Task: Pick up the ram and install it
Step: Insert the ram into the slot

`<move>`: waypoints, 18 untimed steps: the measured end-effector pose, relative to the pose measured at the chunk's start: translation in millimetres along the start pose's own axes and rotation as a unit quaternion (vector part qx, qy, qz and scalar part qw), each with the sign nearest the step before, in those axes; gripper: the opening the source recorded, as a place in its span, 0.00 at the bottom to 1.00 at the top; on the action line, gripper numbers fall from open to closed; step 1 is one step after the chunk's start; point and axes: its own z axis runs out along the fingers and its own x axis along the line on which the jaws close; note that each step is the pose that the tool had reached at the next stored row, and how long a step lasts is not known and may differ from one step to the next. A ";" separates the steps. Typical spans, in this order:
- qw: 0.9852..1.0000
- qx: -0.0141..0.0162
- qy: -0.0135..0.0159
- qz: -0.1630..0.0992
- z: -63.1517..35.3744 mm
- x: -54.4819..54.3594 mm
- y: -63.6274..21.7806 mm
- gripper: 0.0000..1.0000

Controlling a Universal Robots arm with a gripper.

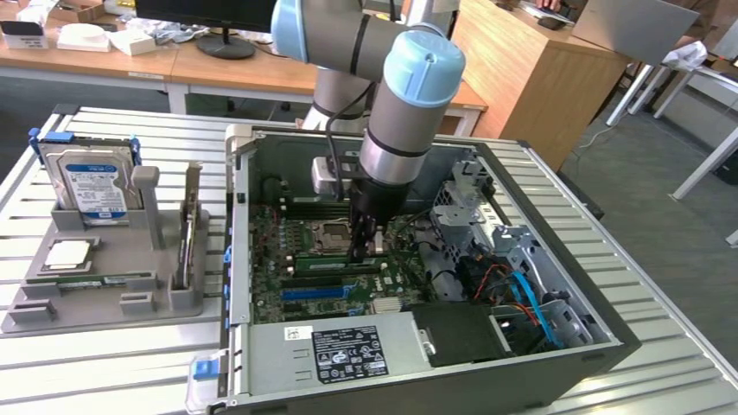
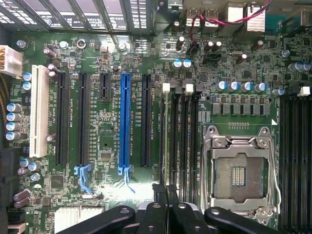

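Observation:
My gripper (image 1: 366, 251) reaches down into the open computer case, with its fingertips at the memory slots beside the processor socket (image 2: 239, 168). In the wrist view the gripper (image 2: 165, 191) is shut, its black fingers (image 2: 157, 214) pressed together over the end of the slots. A thin ram (image 2: 163, 141) stands edge-on in the slot nearest the blue connector, and it appears as a green strip (image 1: 334, 258) in the exterior view. The fingertips sit at its end; I cannot tell if they pinch it or only touch it. Another ram (image 1: 185, 238) stands upright in the grey tray.
The grey tray (image 1: 116, 303) on the exterior view's left also carries a blue-labelled hard drive (image 1: 90, 183) and a square silver processor (image 1: 67, 252). Case walls (image 1: 554, 346), the power supply (image 1: 334, 350) and drive cages with cables (image 1: 519, 285) surround the motherboard.

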 end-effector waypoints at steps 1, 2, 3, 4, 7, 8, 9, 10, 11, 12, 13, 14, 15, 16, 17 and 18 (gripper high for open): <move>1.000 0.000 0.000 0.000 0.1 0.0 0.0 0.11; 1.000 0.000 0.000 0.000 0.1 0.0 0.0 0.11; 1.000 0.000 0.000 0.000 0.2 0.0 0.0 0.11; 1.000 0.000 0.000 0.000 0.2 0.0 0.0 0.11; 1.000 0.000 0.000 0.000 0.9 0.0 0.0 0.11; 1.000 0.000 0.000 0.000 1.0 0.0 0.0 0.11; 1.000 0.000 0.000 0.000 1.0 0.0 0.0 0.11; 1.000 0.000 0.000 0.000 1.0 0.0 0.0 0.11; 1.000 0.000 0.000 0.000 1.0 0.0 -0.1 0.11; 1.000 0.000 0.000 0.000 1.1 0.0 0.0 0.11; 1.000 0.000 0.000 0.000 1.1 0.0 -0.1 0.11; 1.000 0.000 0.000 0.000 1.1 0.0 -0.1 0.11; 1.000 0.000 0.000 0.000 1.1 0.0 -0.1 0.11; 1.000 0.000 0.000 0.000 1.1 0.0 0.0 0.11; 1.000 0.000 0.000 0.000 1.1 0.0 0.0 0.11; 1.000 0.000 0.000 0.000 1.1 0.0 -0.1 0.12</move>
